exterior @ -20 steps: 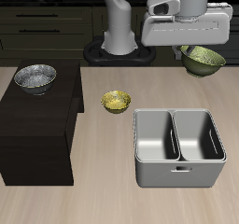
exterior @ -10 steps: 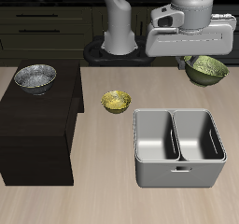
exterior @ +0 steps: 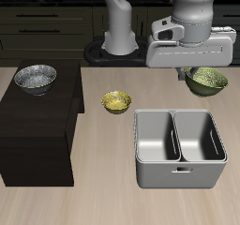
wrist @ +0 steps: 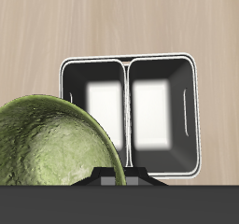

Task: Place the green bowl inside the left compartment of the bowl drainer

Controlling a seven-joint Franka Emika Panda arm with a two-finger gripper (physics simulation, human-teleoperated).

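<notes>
1. I hold the green bowl (exterior: 205, 80) up in the air, off the table, behind the bowl drainer (exterior: 180, 177) and above its back rim; it is not yet over either well.
2. Over the last second the bowl has moved a little toward the drainer's back rim, and it now hangs lower than before. It has kept about the same tilt, its speckled inside still angled toward the camera.
3. My gripper (exterior: 187, 72) is clamped on the bowl's rim. In the wrist view the bowl (wrist: 51, 142) fills the foreground against my fingers, and the contact itself is partly hidden by my own housing.
4. The left compartment (exterior: 157, 137) lies on the same side of the central divider as where the bowl now hangs, so the carry is well under way and the sideways part is, I judge, finished. In the wrist view the same well (wrist: 163, 106) shows open, with nothing inside it.
5. I judge the next move needs travel forward over the back rim and down into that well, releasing only once the bowl is below the rim. Dropping early would land it on the back rim or on the table.
6. Beside the drainer, toward the dark cabinet (exterior: 37, 126), the yellow bowl (exterior: 116, 101) sits untouched on the table. The silver bowl (exterior: 35, 77) rests on top of that cabinet, well apart from the drainer.
</notes>
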